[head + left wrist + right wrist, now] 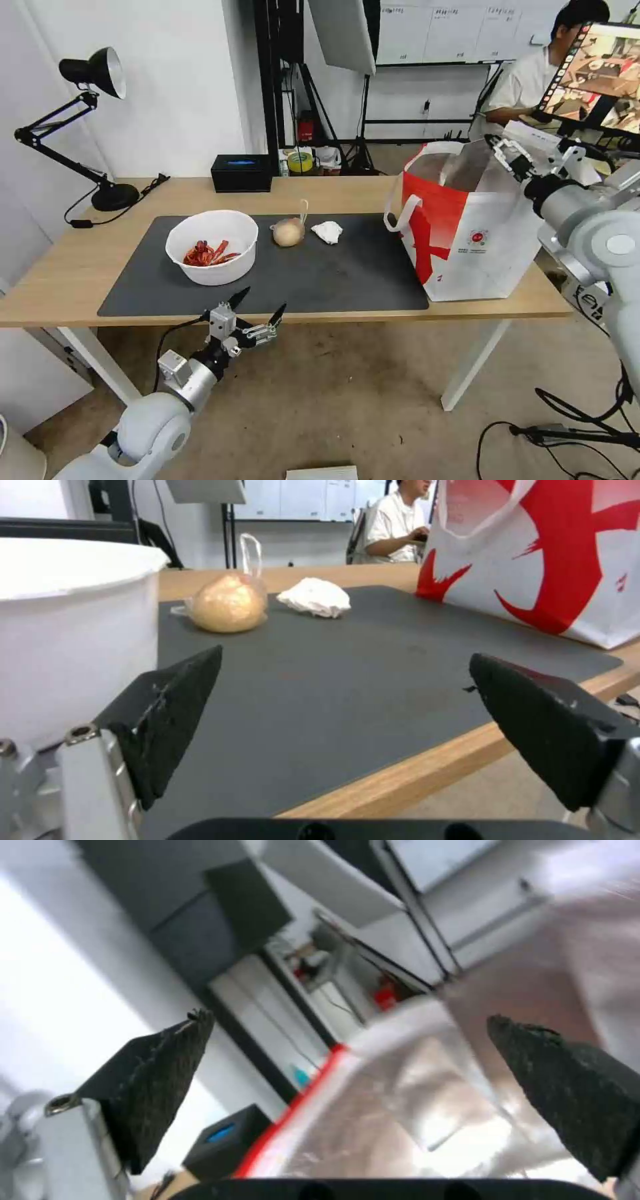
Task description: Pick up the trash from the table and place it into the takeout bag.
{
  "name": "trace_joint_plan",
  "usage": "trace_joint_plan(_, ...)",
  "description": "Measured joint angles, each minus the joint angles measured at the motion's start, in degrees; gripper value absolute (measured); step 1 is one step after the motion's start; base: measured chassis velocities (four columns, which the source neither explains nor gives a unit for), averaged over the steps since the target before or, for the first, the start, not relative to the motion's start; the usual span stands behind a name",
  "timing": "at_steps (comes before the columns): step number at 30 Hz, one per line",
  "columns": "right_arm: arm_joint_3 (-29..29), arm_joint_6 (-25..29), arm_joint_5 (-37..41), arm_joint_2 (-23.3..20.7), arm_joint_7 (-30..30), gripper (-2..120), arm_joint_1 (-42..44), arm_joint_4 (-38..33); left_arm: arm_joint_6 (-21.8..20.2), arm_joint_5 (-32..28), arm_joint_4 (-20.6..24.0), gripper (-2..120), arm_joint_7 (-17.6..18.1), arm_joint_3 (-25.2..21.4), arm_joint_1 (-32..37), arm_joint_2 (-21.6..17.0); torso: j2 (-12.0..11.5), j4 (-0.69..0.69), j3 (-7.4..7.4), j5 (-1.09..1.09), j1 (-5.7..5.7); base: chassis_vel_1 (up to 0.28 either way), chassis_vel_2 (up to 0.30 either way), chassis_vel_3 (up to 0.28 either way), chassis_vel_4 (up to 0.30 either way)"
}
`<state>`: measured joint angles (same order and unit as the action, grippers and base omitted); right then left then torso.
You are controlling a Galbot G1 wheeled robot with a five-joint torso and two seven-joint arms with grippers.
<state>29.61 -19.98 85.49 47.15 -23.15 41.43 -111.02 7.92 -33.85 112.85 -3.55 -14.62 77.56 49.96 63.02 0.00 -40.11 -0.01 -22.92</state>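
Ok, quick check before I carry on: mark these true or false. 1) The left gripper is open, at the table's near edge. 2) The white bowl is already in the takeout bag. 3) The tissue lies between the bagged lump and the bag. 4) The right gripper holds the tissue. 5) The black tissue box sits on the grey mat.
1) True: the left gripper is open, empty, at the table edge, near the white bowl of crayfish shells.
2) False: the bowl stands on the mat.
3) True: crumpled tissue lies between the bagged lump and the takeout bag.
4) False: the right gripper is open and empty over the bag's mouth.
5) False: the black tissue box sits on bare wood behind the mat.
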Motion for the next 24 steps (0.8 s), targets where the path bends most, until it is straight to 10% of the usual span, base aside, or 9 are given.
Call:
trace_joint_plan(11,0.1,0.0,-6.8,-4.5,15.3,100,7.1,-10.0,0.5,-0.3,-1.1,100,0.9,-2.2,0.1,-0.6,0.0,0.00,0.00,0.00,0.00,0.000,0.000,0.000,0.000)
trace_joint_plan(24,1.9,6.0,-33.4,-4.5,30.3,100,30.5,-18.2,4.2,1.5,-2.1,100,-2.8,-9.9,5.9,0.0,0.0,-0.01,0.01,0.01,0.00,0.000,0.000,0.000,0.000)
